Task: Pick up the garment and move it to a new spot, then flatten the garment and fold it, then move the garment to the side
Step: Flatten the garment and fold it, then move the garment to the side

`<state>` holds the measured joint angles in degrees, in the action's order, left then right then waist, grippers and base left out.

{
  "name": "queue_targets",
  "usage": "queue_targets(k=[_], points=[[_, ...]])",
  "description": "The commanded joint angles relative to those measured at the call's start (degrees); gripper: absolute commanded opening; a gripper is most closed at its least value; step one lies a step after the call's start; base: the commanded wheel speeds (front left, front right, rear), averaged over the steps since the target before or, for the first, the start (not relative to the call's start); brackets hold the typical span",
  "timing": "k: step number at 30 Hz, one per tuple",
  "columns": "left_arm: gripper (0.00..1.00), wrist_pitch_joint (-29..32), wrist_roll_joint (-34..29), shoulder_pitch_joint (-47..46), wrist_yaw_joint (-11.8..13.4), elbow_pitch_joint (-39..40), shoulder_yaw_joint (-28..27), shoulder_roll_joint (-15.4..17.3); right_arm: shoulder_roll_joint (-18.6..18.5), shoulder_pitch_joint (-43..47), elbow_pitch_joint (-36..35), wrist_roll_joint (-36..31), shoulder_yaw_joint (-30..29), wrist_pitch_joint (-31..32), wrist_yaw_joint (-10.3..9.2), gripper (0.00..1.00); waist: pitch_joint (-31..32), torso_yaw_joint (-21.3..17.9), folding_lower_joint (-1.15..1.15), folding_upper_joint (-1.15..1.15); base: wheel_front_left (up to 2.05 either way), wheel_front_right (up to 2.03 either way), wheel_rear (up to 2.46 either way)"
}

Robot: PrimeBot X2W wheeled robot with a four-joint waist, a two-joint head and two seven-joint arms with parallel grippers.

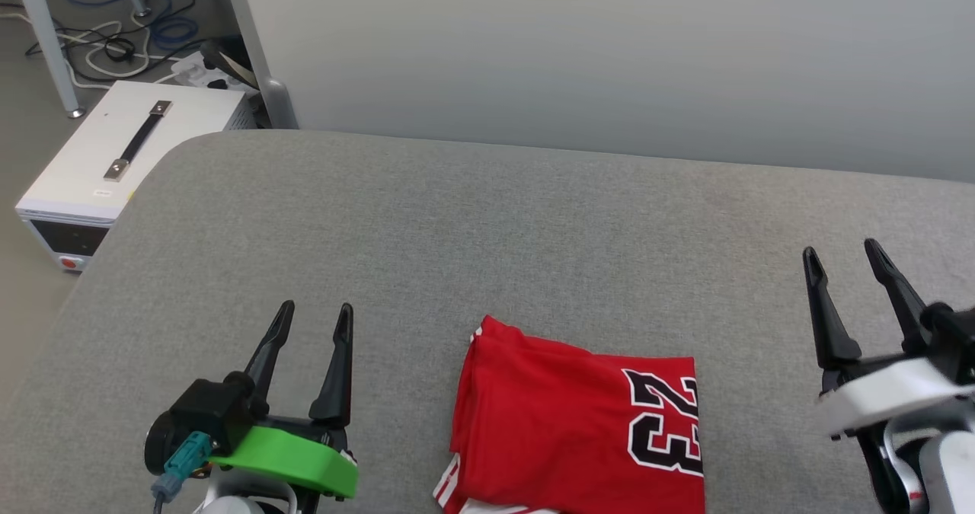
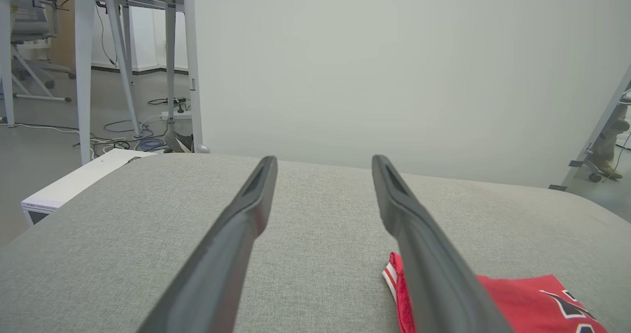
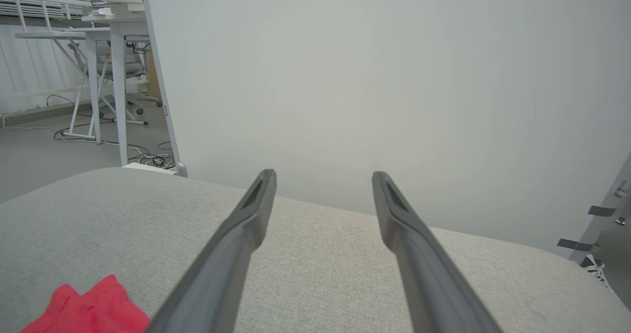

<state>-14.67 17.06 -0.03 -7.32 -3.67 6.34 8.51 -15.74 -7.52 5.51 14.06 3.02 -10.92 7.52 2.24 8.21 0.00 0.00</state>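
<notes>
The garment [image 1: 579,423] lies folded, number showing, at the near edge of the grey table [image 1: 487,225]. Left of the garment the left gripper [image 1: 314,312] hovers, fingers spread and empty; right of the garment the right gripper [image 1: 842,249] is likewise spread, holding nothing

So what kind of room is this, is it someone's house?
Probably a lab or workshop, not a home: loose cables on the floor, metal desk legs, and a white equipment box beside the grey table.
</notes>
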Motion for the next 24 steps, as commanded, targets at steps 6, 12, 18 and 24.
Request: queue_targets(k=[6,12,18,24], points=[[1.0,-0.3,-0.4,1.1,-0.2,0.2,0.8,0.2,6.9,9.6,-8.7,-2.4,-5.8,-2.1,-0.03,1.0,-1.1,-1.9,0.0,0.0,0.0,0.0,0.0],[1.0,-0.3,1.3,2.5,-0.2,-0.1,0.7,-0.2,9.8,14.4,-9.5,-2.6,-7.9,-3.2,-0.03,1.0,-0.8,-2.4,0.0,0.0,0.0,0.0,0.0],[1.0,-0.3,0.6,3.4,-0.2,-1.4,1.4,0.3,10.5,15.4,-7.8,-2.9,-7.8,-3.7,-0.03,1.0,-0.6,-2.6,0.0,0.0,0.0,0.0,0.0],[1.0,-0.3,0.2,3.3,-0.2,-1.7,1.6,0.2,10.5,15.1,-7.0,-2.8,-7.0,-3.8,-0.03,1.0,-0.5,-2.5,0.0,0.0,0.0,0.0,0.0]])
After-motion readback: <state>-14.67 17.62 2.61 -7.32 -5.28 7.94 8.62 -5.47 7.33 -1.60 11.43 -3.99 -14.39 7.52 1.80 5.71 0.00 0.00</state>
